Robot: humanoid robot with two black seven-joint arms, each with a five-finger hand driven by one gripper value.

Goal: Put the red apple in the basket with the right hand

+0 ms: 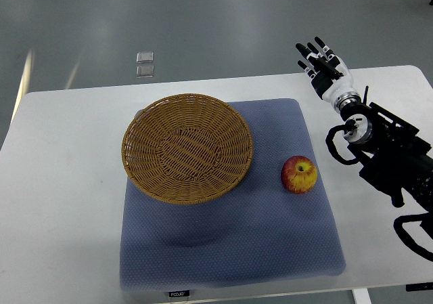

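One red apple (299, 175) sits upright on blue mat (230, 250), just right of wicker basket (187, 147), not touching it. Right hand (322, 63) well beyond the apple over white table (61, 182), fingers extended and spread, holding nothing.

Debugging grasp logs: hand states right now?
Left: not in view.
Right hand: open, fingers spread, holding nothing; red apple lies apart on the mat.
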